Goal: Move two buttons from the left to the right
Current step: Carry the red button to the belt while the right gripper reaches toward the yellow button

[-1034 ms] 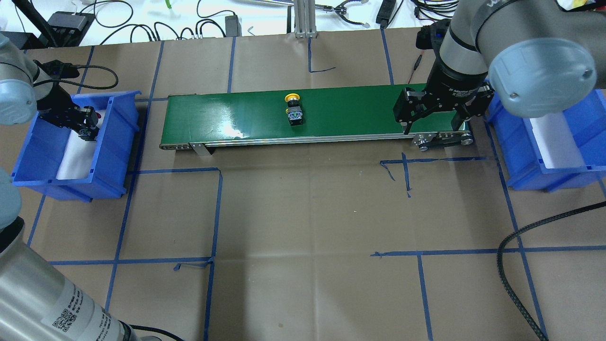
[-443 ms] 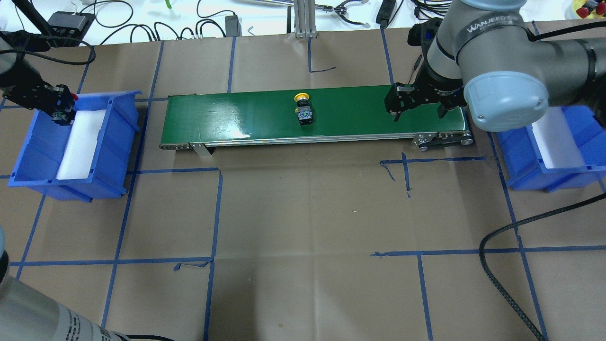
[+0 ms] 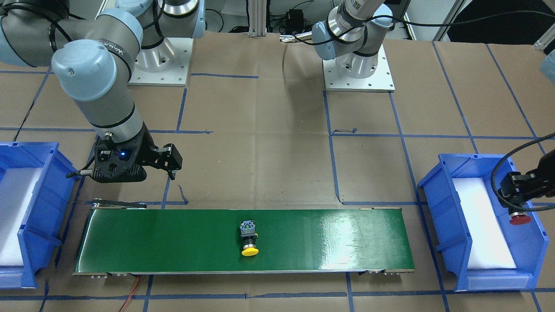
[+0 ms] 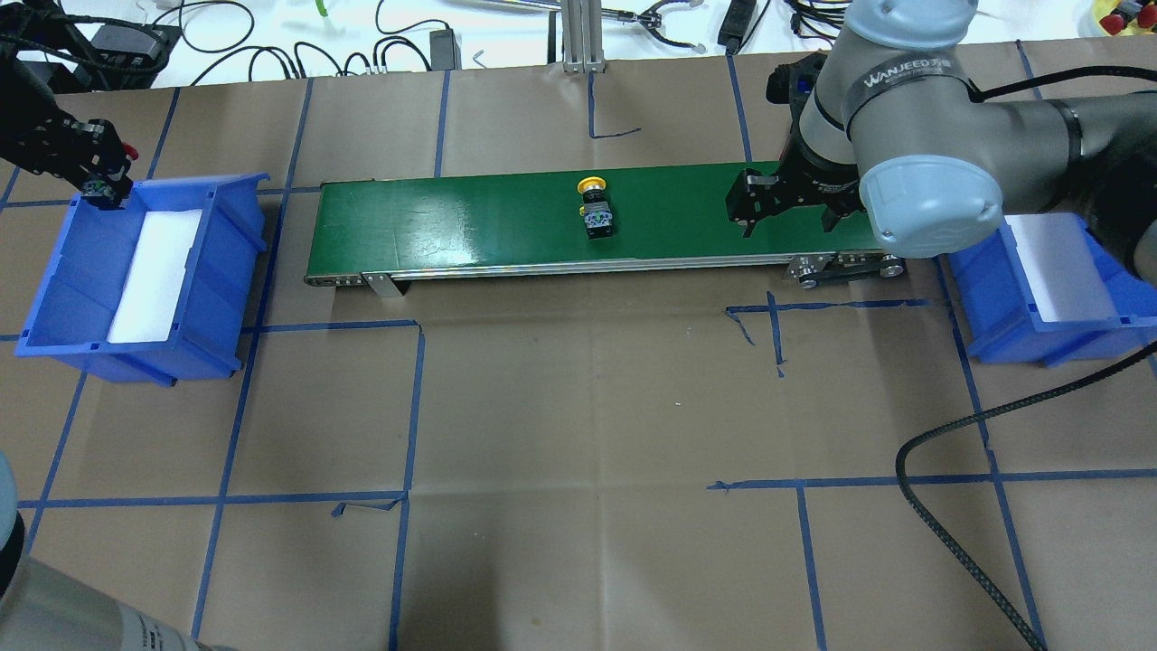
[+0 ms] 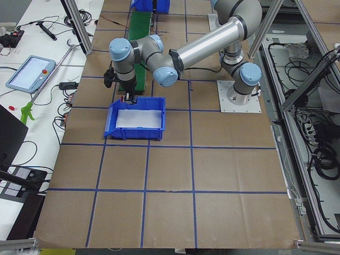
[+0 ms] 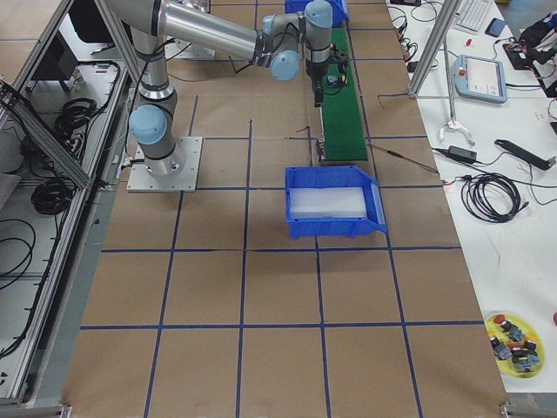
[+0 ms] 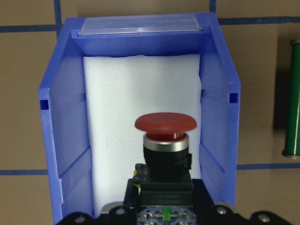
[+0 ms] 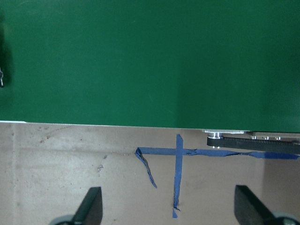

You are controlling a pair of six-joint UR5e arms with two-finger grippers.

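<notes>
Belt: yellow button at mid-length.
L gripper: clamped on red button, above blue bin off belt's left end.
R gripper: fingers spread wide, empty, over belt's right end.

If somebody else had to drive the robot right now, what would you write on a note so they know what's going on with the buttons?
Left gripper: shut on the red button, holding it up above the left bin.
Right gripper: open and holding nothing, near the right end of the green belt.
The yellow button lies on its side near the middle of the belt.
Done: one button is on the belt and one is picked up. Neither button is in the right bin yet.
Left to do: put the red button on the belt, then get both buttons into the right bin.
</notes>
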